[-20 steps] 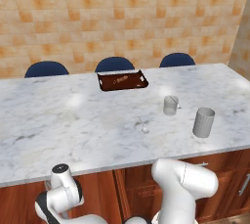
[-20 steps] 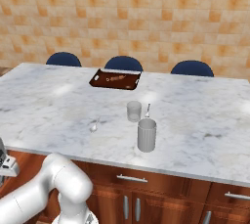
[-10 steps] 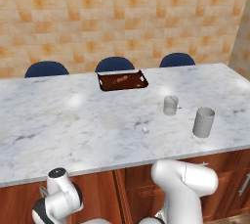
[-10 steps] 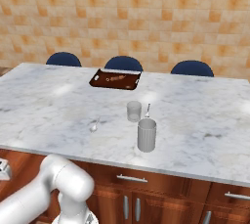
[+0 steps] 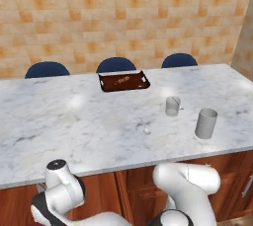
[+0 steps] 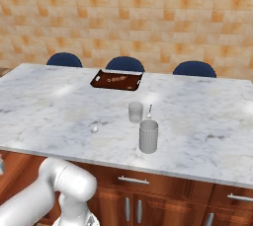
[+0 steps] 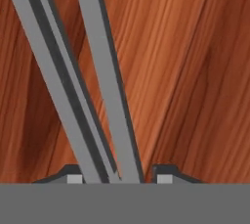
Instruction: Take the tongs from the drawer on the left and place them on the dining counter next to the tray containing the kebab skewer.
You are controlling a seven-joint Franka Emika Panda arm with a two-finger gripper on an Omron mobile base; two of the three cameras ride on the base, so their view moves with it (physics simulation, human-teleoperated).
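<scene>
Although no brand, label or writing can be read anywhere in the three views, the tongs (image 7: 93, 81) are plain to see in the hand view: two slim grey metal arms over red-brown wood grain. Their long axis runs from the upper left of that frame down to the bottom centre, where the arms converge — they spread apart toward the top. The converging end lies between the two dark fingertips (image 7: 166, 173) of the gripper (image 7: 118, 178), one tip on each side of the metal; whether the tips actually press on it I cannot tell, since only their very ends show.

In the left base view the dining counter (image 5: 74, 121) spans the middle of the frame, its white-grey marble veined. The tray (image 5: 123, 81) sits at the upper centre, near the far edge, with the kebab skewer (image 5: 122, 79) lying in it along the tray's long side. A small clear glass (image 5: 172, 106) stands right of centre, a taller grey cup (image 5: 206, 123) nearer the lower right, and a tiny silvery utensil (image 5: 145, 127) lies between them and the frame's centre — all well apart from the tray. Three blue stools (image 5: 116, 64) line the far side.
</scene>
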